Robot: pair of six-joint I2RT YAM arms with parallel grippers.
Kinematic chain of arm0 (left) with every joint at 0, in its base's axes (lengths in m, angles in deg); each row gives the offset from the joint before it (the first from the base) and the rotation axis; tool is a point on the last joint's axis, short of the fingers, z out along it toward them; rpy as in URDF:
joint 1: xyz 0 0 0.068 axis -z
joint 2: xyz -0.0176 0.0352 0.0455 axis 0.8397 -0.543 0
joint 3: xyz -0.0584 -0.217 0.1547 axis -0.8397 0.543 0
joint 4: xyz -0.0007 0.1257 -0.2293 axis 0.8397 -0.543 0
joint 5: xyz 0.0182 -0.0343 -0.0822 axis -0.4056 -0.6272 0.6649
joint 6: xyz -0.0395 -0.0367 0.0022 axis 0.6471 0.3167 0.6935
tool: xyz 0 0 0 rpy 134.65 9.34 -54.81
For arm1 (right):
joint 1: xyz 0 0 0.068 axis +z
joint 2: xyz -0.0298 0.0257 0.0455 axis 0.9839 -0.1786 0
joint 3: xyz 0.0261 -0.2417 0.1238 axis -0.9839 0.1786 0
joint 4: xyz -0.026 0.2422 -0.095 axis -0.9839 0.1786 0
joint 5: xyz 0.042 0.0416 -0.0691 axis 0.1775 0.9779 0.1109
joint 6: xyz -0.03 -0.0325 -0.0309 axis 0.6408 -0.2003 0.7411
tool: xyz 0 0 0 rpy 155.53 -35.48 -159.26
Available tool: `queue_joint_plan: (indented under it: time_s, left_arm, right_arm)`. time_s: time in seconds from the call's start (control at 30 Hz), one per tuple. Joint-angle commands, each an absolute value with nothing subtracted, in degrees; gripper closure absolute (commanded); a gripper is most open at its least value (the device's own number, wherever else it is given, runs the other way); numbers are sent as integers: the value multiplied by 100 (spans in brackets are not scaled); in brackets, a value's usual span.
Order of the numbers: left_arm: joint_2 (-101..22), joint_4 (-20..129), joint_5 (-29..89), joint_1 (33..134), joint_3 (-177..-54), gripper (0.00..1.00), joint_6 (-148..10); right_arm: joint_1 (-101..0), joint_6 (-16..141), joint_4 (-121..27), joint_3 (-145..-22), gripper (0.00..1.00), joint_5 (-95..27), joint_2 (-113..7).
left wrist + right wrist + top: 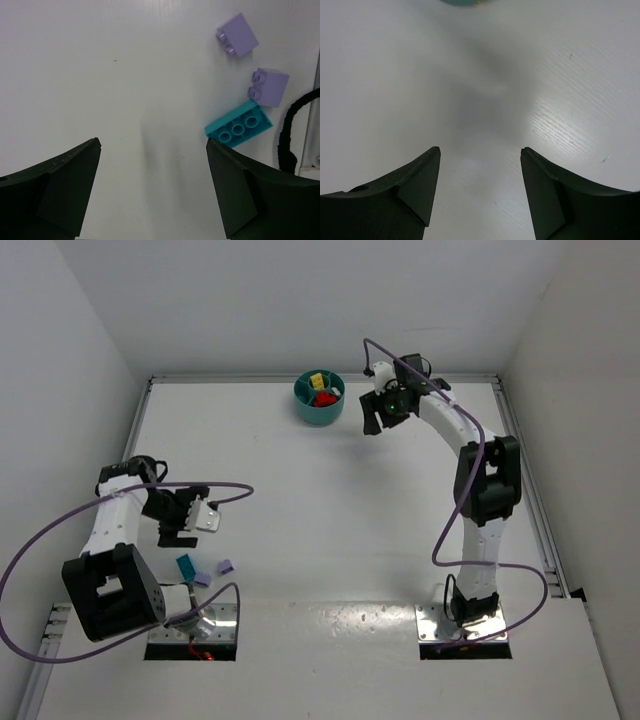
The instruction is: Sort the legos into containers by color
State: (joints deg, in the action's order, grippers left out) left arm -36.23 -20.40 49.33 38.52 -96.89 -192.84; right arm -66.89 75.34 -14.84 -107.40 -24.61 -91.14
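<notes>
Well, a white wall [60, 390] stands on the left, and a flat white table [330, 510] runs from it across to another white wall [590, 390] on the right. The left gripper [153, 144] hangs over the near left part of the table. Its two dark fingers are wide apart and hold nothing. A purple cable [60, 530] loops out from that arm.

Just on the near side of the gripper, three legos lie on the bare table. They are a teal brick [239, 129], a pale purple brick [270, 87] right beside its corner, and a second pale purple brick [237, 34] a little apart.

Far back in the middle, close to the back wall, sits the teal bowl [318, 417]. Inside are red bricks [324, 398] and a yellow brick [318, 380]. They seem to be in different parts, but the bowl looks too small to be sure.

The right gripper [480, 150] hangs just right of the bowl, fingers apart and empty (only plain white table shows under it).
</notes>
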Motion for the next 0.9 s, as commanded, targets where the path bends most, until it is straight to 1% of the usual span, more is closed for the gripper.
queue_joint_plan:
  time_s: [0.0,0.17,0.4,0.53,0.67,0.87]
  left_arm:
    - [-3533,-2198,4898,3954,-9381,7,-21677]
    - [-3480,-2198,4370,3954,-8888,9,-22721]
    - [-3533,-2198,3894,3954,-8483,15,-22803]
    - [-3585,-2198,3623,3839,-8370,15,-22803]
    - [-3586,-2198,3332,3559,-8255,15,-23179]
    - [-3770,-2198,3261,3338,-8097,15,-23576]
  right_arm:
    - [-6723,7488,-1628,-10592,34,-2341,-8655]
    - [-6723,7541,-1628,-10390,34,-2341,-8489]
    - [-6723,7593,-1628,-10337,34,-2446,-8427]
    - [-6723,7593,-1628,-10284,34,-2446,-8374]
    - [-6723,7593,-1628,-10284,34,-2446,-8435]
    - [-6723,7593,-1628,-10407,34,-2446,-8558]
